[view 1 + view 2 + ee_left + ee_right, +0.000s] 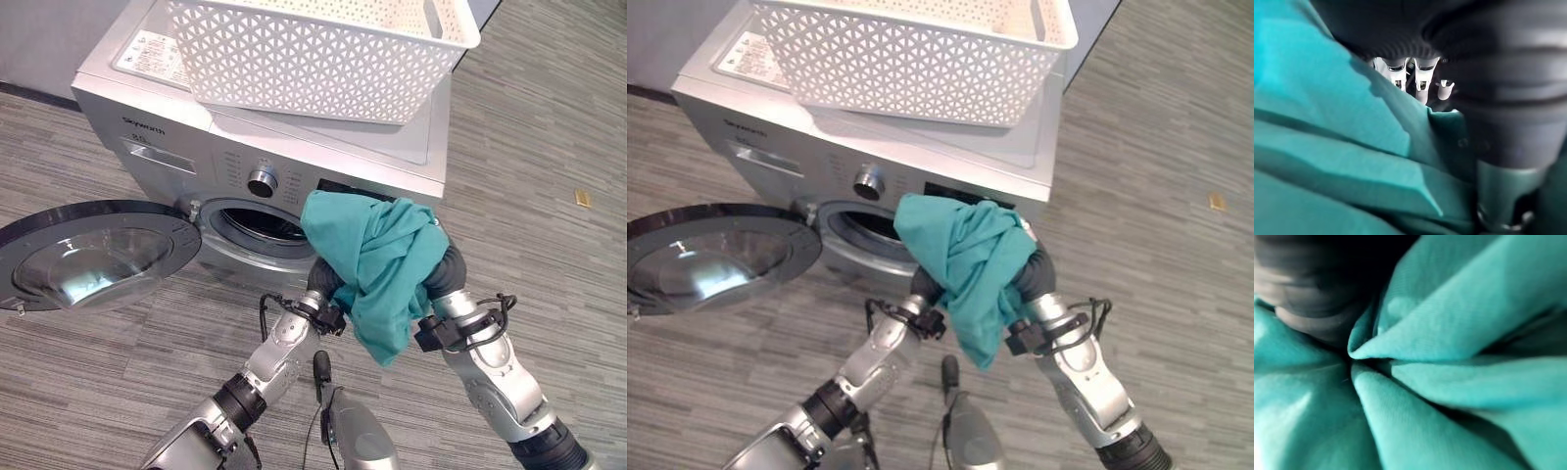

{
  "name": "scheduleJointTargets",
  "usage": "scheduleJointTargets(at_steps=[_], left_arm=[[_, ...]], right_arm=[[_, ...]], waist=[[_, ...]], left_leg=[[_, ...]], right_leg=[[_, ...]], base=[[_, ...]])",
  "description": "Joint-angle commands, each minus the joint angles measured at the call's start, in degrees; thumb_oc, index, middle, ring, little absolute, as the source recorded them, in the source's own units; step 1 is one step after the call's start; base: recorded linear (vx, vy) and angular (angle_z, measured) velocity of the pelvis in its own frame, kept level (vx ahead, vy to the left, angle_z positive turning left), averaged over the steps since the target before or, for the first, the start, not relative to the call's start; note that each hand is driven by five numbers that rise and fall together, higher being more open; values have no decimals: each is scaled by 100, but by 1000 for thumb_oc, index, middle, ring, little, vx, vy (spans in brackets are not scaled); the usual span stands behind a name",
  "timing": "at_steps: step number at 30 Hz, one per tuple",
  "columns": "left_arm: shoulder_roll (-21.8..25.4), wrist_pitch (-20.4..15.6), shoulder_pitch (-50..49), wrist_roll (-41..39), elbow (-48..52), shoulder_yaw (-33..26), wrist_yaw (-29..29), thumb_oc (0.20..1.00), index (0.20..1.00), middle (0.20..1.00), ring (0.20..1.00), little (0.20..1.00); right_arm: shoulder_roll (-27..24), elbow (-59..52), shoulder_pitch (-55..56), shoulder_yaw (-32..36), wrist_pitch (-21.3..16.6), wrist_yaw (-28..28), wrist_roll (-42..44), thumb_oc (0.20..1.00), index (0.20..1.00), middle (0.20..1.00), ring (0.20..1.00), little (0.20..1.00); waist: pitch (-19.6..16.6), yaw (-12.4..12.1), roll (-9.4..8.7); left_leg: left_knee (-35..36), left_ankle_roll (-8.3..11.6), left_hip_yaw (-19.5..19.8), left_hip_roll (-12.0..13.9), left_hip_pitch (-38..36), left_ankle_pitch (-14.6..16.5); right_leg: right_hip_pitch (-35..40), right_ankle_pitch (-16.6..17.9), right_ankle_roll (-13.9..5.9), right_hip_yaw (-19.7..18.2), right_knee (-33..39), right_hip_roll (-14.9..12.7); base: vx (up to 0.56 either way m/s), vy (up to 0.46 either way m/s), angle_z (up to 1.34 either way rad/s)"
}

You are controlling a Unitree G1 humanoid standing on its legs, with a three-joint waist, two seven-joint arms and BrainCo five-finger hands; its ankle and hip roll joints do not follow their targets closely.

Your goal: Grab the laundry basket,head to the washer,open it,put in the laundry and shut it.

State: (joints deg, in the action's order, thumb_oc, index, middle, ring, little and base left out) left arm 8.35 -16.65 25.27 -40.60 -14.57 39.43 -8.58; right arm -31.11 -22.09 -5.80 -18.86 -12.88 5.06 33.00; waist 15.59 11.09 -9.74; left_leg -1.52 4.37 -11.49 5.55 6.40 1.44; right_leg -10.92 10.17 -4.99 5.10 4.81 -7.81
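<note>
A teal garment [377,259] hangs bunched in front of the silver washer [186,137], just right of its round drum opening [257,227]. It is draped over both of my hands. My left hand [325,277] comes up under its left side and my right hand [447,270] under its right side; only their dark ribbed covers stick out of the cloth. In both wrist views the teal folds [1449,382] press close against the camera. The washer door [88,255] is swung wide open to the left. The white lattice laundry basket [313,59] stands on top of the washer.
The open door sticks out low over the grey striped floor at my left. A control knob [262,182] sits above the drum opening. A small yellow scrap [583,199] lies on the floor at the far right.
</note>
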Motion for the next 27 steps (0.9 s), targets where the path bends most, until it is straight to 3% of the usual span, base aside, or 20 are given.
scheduleJointTargets(at_steps=[1,2,3,5,6,22,23,24,25,27], left_arm=[[-439,-449,435,-47,103,58,39,1000,1000,1000,1000,1000],[-434,-461,462,-93,155,34,37,925,925,925,925,925],[-420,-473,456,-93,188,19,30,598,598,598,598,598],[-408,-471,449,-117,220,7,42,426,426,426,426,426],[-379,-484,430,-109,262,-14,27,200,200,200,200,200],[-370,-483,246,-7,140,-83,-211,200,200,200,200,200],[-364,-480,236,6,141,-82,-217,200,200,200,200,200],[-347,-478,216,31,153,-90,-225,200,200,200,200,200],[-330,-480,202,62,166,-107,-238,200,200,200,200,200],[-269,-473,144,159,196,-168,-272,200,200,200,200,200]], right_arm=[[-17,-265,-185,208,-458,35,129,200,200,200,200,200],[-13,-257,-175,215,-451,38,140,200,200,200,200,200],[-14,-251,-181,216,-451,32,139,200,200,200,200,200],[-11,-251,-167,226,-442,22,147,200,200,200,200,200],[-11,-248,-165,232,-440,23,126,200,200,200,200,200],[-20,-113,-129,257,-367,198,-31,200,200,200,200,200],[-32,-109,-124,264,-363,199,-39,329,329,329,329,329],[-43,-92,-112,261,-352,191,-38,774,774,774,774,774],[-64,-74,-99,269,-344,203,-55,1000,1000,1000,1000,1000],[-129,-34,-34,380,-307,256,-315,1000,1000,1000,1000,1000]], waist=[[-166,-23,82],[-163,-23,79],[-159,-26,80],[-159,-30,79],[-154,-49,78],[-108,-120,87],[-107,-123,92],[-105,-130,96],[-106,-131,101],[-109,-140,117]], left_leg=[[-440,2,-102,406,-49,728],[-450,4,-94,407,-44,732],[-455,4,-92,407,-45,737],[-457,3,-89,404,-44,740],[-469,5,-79,405,-33,742],[-497,12,-51,401,35,722],[-497,12,-54,402,38,722],[-504,11,-55,400,40,724],[-502,10,-55,396,38,724],[-500,7,-49,395,34,728]], right_leg=[[-280,-796,-465,-189,-828,-465],[-272,-792,-467,-178,-827,-469],[-266,-798,-468,-171,-828,-470],[-267,-801,-469,-167,-832,-468],[-258,-805,-469,-145,-833,-472],[-272,-824,-447,-113,-849,-479],[-274,-824,-447,-108,-852,-482],[-272,-829,-447,-104,-856,-482],[-269,-834,-447,-106,-860,-479],[-258,-843,-450,-100,-864,-482]], base=[[4,-1,5],[4,2,5],[6,3,4],[0,0,0],[0,0,0],[-1,0,1],[1,5,10],[6,5,9],[11,5,5],[0,0,0]])
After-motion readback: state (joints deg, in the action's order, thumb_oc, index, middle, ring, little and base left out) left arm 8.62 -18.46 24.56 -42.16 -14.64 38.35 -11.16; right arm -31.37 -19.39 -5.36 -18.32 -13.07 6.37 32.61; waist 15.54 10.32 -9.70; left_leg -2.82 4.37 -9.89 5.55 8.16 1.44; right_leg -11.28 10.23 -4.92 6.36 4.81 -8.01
